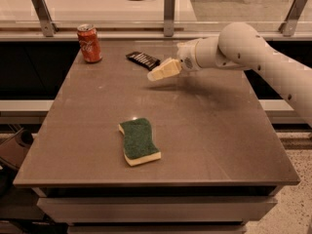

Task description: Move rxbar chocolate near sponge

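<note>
Your rxbar chocolate (143, 59) lies flat on the far part of the table (219, 130), its long side running at a slant, and nothing is touching it. Just beside it, toward its right end, hangs the gripper (157, 73), its pale tip pointing down and left at the bar. There looks to be a gap between the tip and the wrapper, so you should not count this as contact. Whether the gripper is open or closed cannot be told from this view. It reads as one pale wedge, so check that before you commit to a grasp.

Behind the gripper, the white arm (243, 48) reaches in from the right side of the table. Left of the bar, near the far left corner, stands an orange-red soda can (89, 43), well apart from the gripper's line of approach.

The sponge (139, 140) sits green face up toward the near edge, well apart from the bar, with open tabletop between them.

By my reading, you are just short of the grasp. The approach is nearly done, but the bar is not yet grasped or lifted. You have all the rest to do: close on the bar, carry it toward the near side and set it down beside the sponge.
</note>
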You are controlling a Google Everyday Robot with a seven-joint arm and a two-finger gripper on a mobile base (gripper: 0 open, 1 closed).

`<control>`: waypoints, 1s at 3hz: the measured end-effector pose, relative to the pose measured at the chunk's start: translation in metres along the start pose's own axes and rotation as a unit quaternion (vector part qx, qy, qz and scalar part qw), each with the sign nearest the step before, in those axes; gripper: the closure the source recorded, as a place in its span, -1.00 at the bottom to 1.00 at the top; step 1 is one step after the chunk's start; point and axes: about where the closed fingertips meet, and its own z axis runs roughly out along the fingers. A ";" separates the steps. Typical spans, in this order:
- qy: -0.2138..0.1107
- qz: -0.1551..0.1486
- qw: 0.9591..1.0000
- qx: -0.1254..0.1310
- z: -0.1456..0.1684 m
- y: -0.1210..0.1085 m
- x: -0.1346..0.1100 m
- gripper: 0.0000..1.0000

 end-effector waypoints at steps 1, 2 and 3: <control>-0.016 0.007 1.000 -0.004 0.020 -0.008 -0.004 -1.00; -0.026 0.009 1.000 -0.010 0.035 -0.015 -0.010 -1.00; -0.034 0.012 0.999 -0.021 0.051 -0.016 -0.013 -1.00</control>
